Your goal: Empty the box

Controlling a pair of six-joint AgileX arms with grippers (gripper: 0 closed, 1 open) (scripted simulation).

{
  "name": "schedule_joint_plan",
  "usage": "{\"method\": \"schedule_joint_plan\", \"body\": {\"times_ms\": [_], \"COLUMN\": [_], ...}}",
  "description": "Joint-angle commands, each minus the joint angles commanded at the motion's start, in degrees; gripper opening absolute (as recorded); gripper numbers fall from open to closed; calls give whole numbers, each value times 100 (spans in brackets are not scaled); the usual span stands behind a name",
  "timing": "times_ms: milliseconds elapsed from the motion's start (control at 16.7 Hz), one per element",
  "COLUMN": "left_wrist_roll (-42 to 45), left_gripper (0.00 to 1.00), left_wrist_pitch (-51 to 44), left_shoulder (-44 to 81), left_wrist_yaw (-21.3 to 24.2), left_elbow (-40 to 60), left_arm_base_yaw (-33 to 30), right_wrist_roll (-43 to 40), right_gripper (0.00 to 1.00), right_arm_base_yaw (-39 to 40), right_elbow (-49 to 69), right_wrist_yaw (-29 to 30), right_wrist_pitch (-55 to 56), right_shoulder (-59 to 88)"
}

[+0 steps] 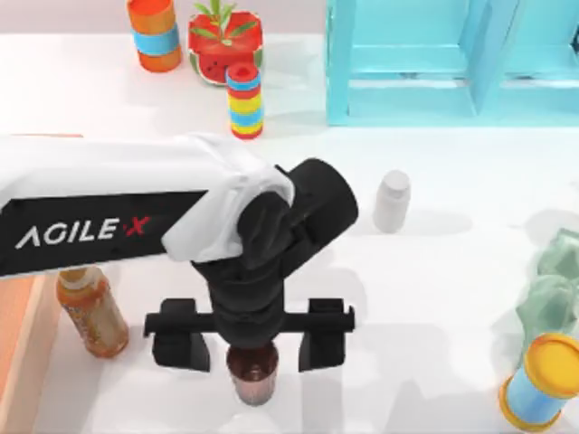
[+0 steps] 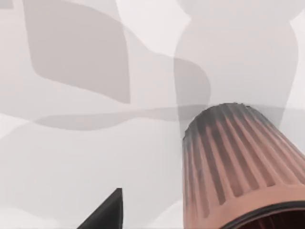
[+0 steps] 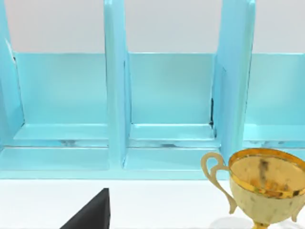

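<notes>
The box [image 1: 16,353] of reddish-brown wood shows as a strip at the table's left edge, its inside out of view. My left arm reaches from the left over the table's front. The left gripper [image 1: 251,336] is open, its fingers [image 1: 178,342] wide to either side of a dark brown ribbed cup [image 1: 251,372] that stands on the table and touches neither. In the left wrist view this cup [image 2: 238,162] is close by. An orange tea bottle [image 1: 90,312] stands right beside the box's wall. My right gripper [image 3: 90,214] is parked facing the shelf.
A white bottle [image 1: 392,201] stands mid-table. At the back are a turquoise shelf unit [image 1: 434,63], a striped stack [image 1: 244,101], an orange can [image 1: 154,32] and a watermelon planter [image 1: 224,45]. A blue-and-yellow can [image 1: 543,380] and a green crumpled object [image 1: 556,289] sit right. A golden trophy [image 3: 264,186] stands before the shelf.
</notes>
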Motion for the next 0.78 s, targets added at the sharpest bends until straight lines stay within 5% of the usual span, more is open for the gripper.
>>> {"method": "schedule_joint_plan", "body": {"times_ms": [420, 780], "left_wrist_roll": [-8, -3], "left_gripper": [100, 100], "left_wrist_pitch": [-91, -1218], "left_shoulder": [-22, -315], "left_wrist_yaw": [-4, 18], "left_elbow": [85, 1058], "left_arm_base_yaw": [4, -35], "right_wrist_roll": [0, 0], "right_gripper": [100, 100], "right_arm_base_yaw": [0, 0], "right_elbow": [0, 0], "right_wrist_yaw": [0, 0], "right_wrist_pitch": [0, 0], "right_shoulder": [0, 0]}}
